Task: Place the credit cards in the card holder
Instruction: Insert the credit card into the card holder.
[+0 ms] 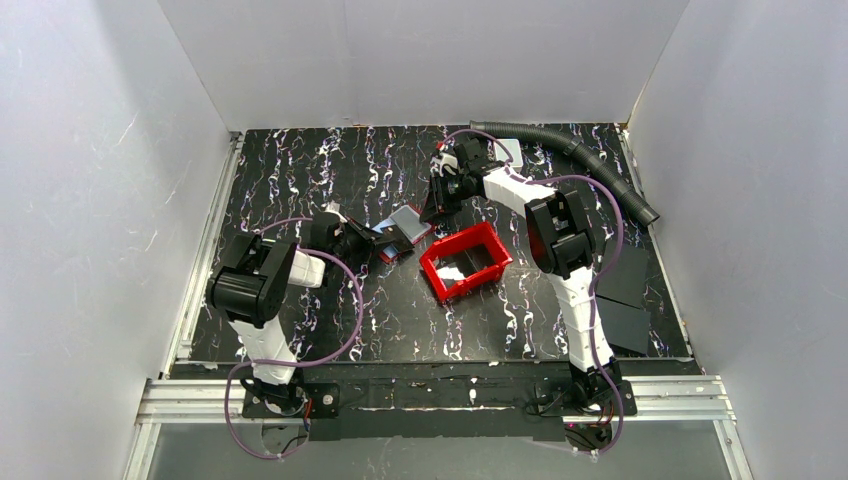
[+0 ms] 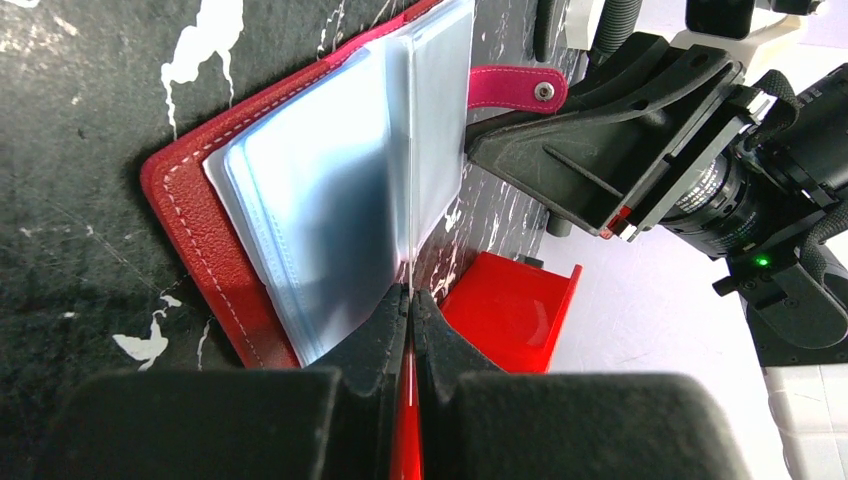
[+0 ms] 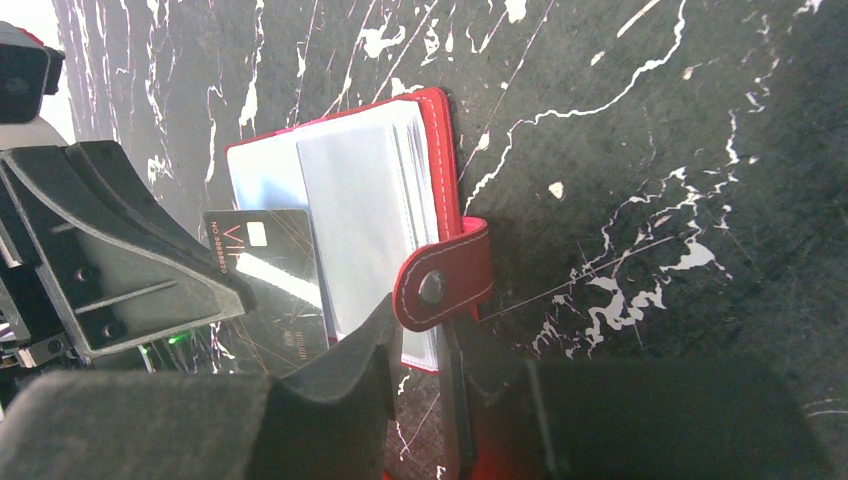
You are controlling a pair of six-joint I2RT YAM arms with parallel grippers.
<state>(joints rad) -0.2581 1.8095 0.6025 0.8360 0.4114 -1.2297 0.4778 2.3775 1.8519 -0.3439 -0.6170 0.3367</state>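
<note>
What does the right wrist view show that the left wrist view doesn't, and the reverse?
Only the right wrist view shows a dark credit card marked VIP, at the tip of the left hand beside the clear sleeves. Only the left wrist view shows the red bin and the camera on the right arm. Both show the card holder lying open on the marbled table, its sleeves, its snap strap, and the right hand at its strap edge.

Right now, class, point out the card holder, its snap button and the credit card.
card holder (image 2: 195,225): left wrist view, red cover.
snap button (image 3: 432,287): right wrist view, stud centre.
credit card (image 3: 265,265): right wrist view, printed face.
</note>
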